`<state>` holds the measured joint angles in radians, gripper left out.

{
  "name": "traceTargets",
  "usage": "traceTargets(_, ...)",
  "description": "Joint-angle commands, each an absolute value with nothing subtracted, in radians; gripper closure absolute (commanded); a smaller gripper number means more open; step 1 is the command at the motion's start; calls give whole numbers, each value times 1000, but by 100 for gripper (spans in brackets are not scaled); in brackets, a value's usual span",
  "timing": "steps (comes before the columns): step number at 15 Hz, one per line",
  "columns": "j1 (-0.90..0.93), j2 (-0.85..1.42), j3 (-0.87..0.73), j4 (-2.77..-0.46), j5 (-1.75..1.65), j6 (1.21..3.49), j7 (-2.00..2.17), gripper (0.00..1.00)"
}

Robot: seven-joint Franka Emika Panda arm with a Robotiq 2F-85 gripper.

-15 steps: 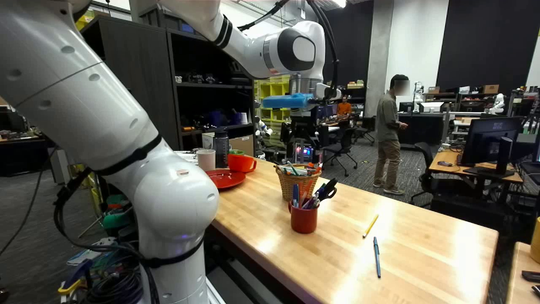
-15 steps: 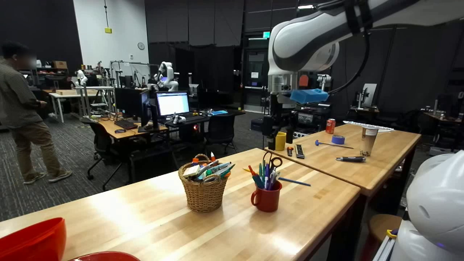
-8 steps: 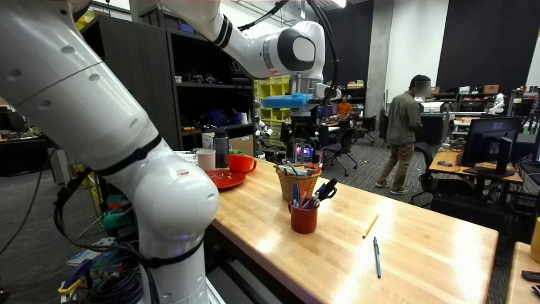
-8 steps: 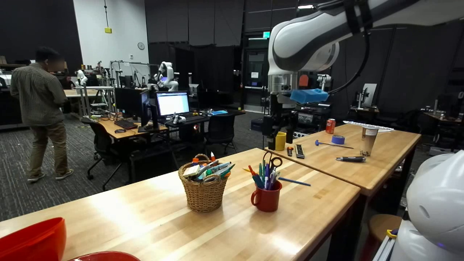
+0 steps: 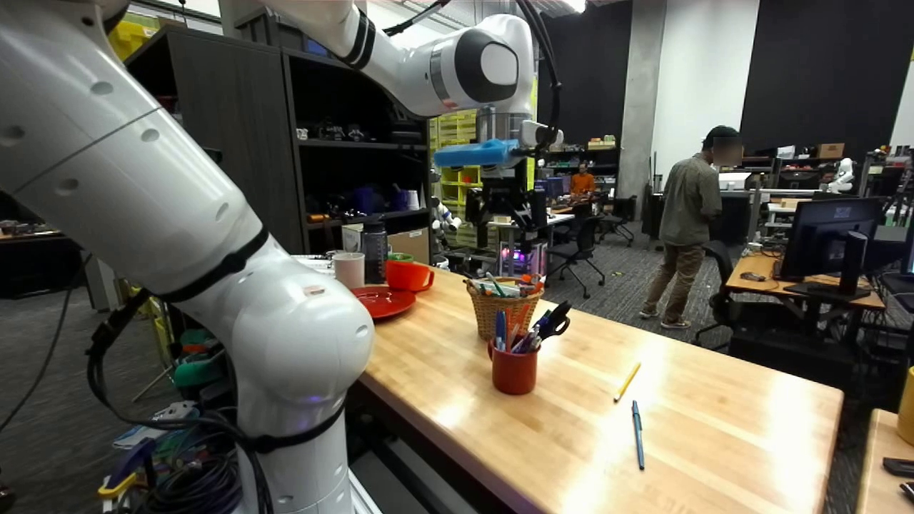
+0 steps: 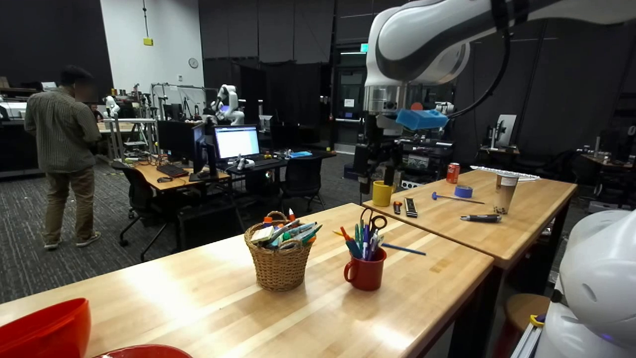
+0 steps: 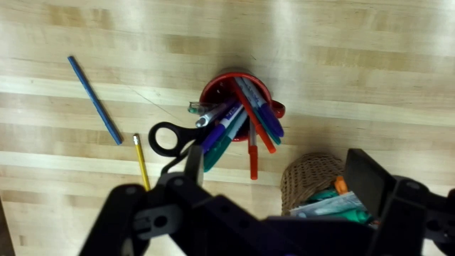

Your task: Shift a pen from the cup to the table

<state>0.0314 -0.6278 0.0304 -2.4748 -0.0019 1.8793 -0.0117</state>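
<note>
Nearest me in an exterior view, a blue pen lies flat on the table, right of the cup, its long axis running away from me. The cup stands upright, its pens slanting, many with capped ends fanned over the rim. Black scissor handles tilt out from the cup toward a yellow pencil. The white arm bends left of the cup and carries the gripper fingers-down, higher than the cup and well apart from it; its jaws are spread wide. The cup is a glossy dark-red cylinder, the table pale banded wood. Just beyond the cup sits a woven basket; farther, to the cup's left, a red plate and red-orange bowl.
</note>
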Motion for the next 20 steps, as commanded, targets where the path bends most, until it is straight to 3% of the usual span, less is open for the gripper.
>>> traceTargets(1,56,-684,66,-2501,22,1916,38,0)
traceTargets(13,-12,-745,188,-2801,-146,2295,249,0)
traceTargets(18,-35,-731,287,-2783,-257,2275,344,0)
traceTargets(20,-14,-702,255,-2777,-238,2282,317,0)
